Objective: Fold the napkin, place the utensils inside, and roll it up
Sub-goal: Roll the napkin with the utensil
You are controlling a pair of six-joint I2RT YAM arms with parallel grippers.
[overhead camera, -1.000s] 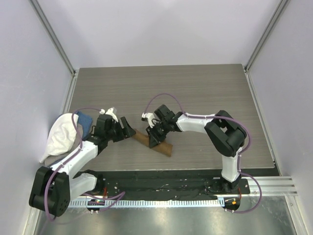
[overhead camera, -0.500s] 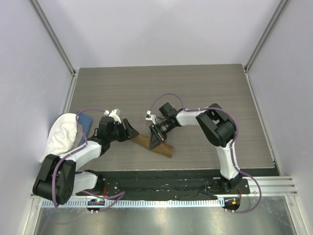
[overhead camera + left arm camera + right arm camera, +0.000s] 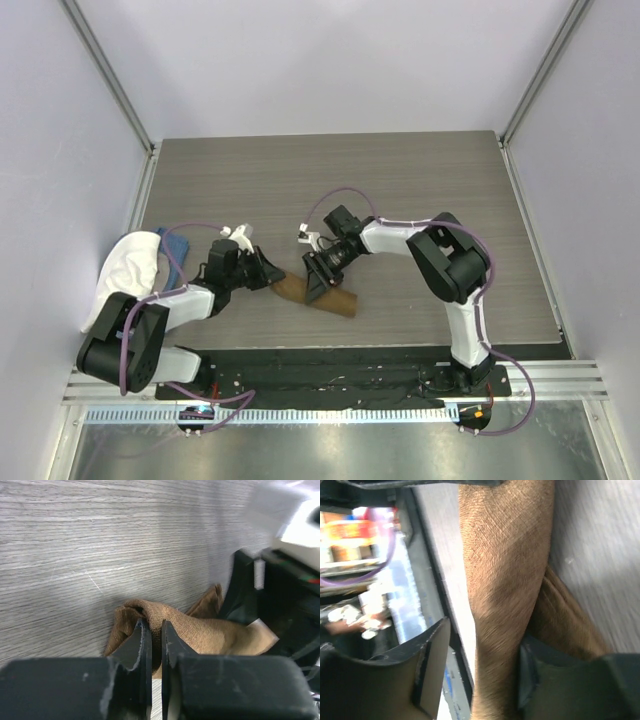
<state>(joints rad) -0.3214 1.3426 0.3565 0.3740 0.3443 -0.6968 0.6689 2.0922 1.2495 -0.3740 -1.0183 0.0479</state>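
Where it gaped before, the left hand now pinches — seemingly — the napkin; right hand loosened.

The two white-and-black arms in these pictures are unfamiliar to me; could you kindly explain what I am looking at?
They are two robot arms bolted at the near edge of a grey wood-grain table. The overhead picture looks down from behind them; the other two come from cameras on each wrist. A rolled-up tan-brown cloth napkin lies between them. The left gripper is pinched shut on one end of it; the right gripper stands open astride the roll. A white cloth and a blue cloth lie at the left edge.
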